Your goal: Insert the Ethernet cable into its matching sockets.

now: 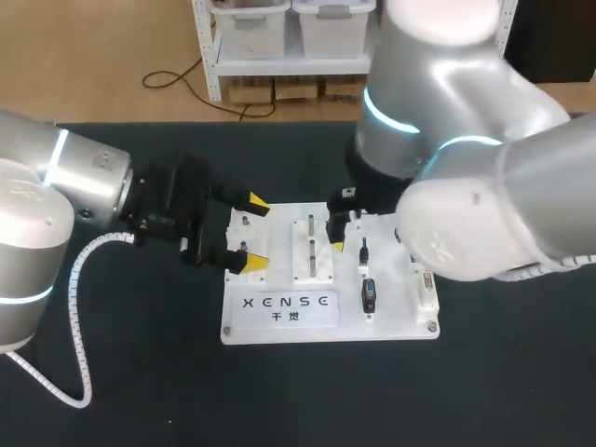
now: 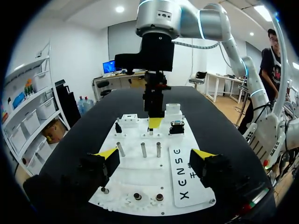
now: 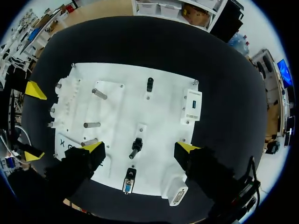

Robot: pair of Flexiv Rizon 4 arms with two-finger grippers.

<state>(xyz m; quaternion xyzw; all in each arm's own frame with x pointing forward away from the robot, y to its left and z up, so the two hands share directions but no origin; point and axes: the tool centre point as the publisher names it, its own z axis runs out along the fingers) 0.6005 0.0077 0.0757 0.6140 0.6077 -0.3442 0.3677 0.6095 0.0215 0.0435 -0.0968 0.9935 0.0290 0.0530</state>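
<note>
Yellow-tipped left hand [image 2: 155, 155], right hand [image 3: 140, 147]: open, empty

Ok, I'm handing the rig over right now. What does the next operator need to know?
Left tool: open, empty, at the left edge of the white board.
Right tool: open, empty, above the board, over a small black part that sits on it.
Done: nothing that I can see; neither tool holds a cable.
Left: I cannot pick out the cable with certainty. It needs to be found, grasped and seated in its sockets.
</note>
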